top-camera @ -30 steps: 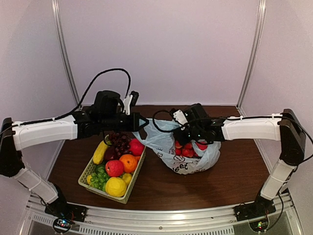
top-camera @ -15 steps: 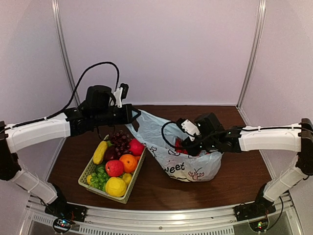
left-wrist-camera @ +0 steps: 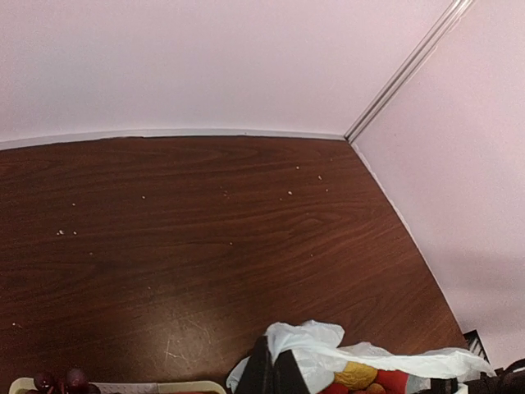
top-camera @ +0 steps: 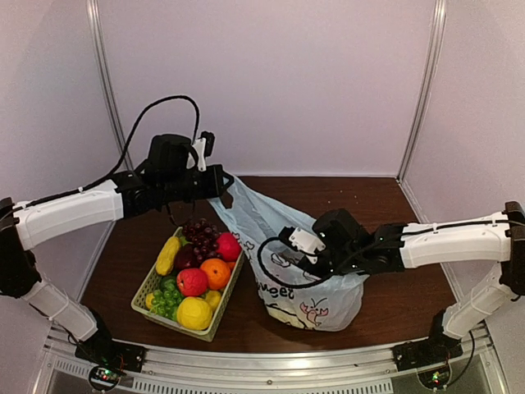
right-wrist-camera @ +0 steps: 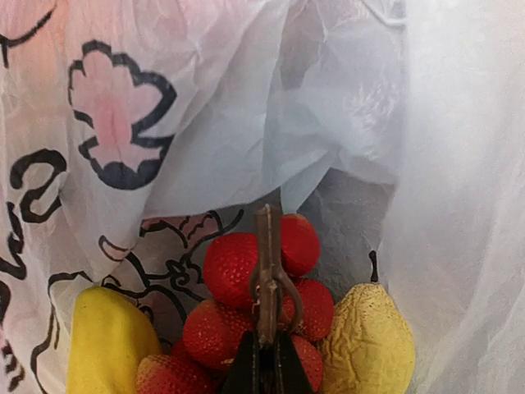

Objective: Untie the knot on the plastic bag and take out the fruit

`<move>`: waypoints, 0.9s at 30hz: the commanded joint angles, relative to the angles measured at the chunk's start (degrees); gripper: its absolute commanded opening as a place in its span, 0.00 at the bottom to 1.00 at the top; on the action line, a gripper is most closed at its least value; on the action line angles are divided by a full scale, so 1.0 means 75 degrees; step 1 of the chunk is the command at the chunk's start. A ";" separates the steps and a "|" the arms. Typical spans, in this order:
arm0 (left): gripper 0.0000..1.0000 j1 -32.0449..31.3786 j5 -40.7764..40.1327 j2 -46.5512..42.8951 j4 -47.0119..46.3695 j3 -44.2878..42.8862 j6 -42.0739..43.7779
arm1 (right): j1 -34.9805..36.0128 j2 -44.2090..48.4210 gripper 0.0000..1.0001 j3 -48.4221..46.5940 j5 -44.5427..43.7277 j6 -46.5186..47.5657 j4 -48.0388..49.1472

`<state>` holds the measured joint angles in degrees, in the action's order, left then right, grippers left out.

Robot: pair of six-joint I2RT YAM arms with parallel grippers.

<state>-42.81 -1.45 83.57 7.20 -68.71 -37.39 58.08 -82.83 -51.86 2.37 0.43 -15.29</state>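
The plastic bag (top-camera: pixel 305 289) stands open on the table, pale blue with dark print. Its knot is not in view. My left gripper (top-camera: pixel 223 187) is shut on the bag's upper edge (left-wrist-camera: pixel 321 343) and holds it stretched up toward the back left. My right gripper (right-wrist-camera: pixel 264 363) is inside the bag, shut on the brown stem (right-wrist-camera: pixel 267 263) of a bunch of red lychees (right-wrist-camera: pixel 231 264). A lumpy yellow pear-like fruit (right-wrist-camera: pixel 366 338) lies right of the bunch. A smooth yellow fruit (right-wrist-camera: pixel 105 345) lies to the left.
A green basket (top-camera: pixel 146 289) full of fruit stands left of the bag, below my left arm. My right wrist (top-camera: pixel 346 240) sits over the bag's mouth. The white booth walls (left-wrist-camera: pixel 459 164) close the table at the back and sides.
My left gripper pulled the bag's edge back and left. My right gripper moved forward and down into the bag, and the bag shifted toward the front edge.
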 commanded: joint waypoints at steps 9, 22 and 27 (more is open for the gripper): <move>0.00 0.0376 0.0059 -0.0378 -0.0306 0.0233 0.0230 | 0.0003 -0.0375 0.00 -0.0253 -0.0573 -0.0446 -0.0541; 0.00 0.0354 0.1524 -0.0303 -0.1333 0.1347 0.0198 | 0.0002 0.1904 0.00 -0.0051 -0.0036 -0.1624 0.1455; 0.00 0.0078 0.1854 -0.0038 -0.1555 0.1085 0.0414 | 0.0006 0.1883 0.00 -0.0116 -0.0155 -0.1776 0.1797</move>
<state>-40.95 9.23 81.71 -0.01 -59.02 -36.42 58.11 -68.47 -53.23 1.28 -10.66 -5.82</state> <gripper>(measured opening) 0.005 0.020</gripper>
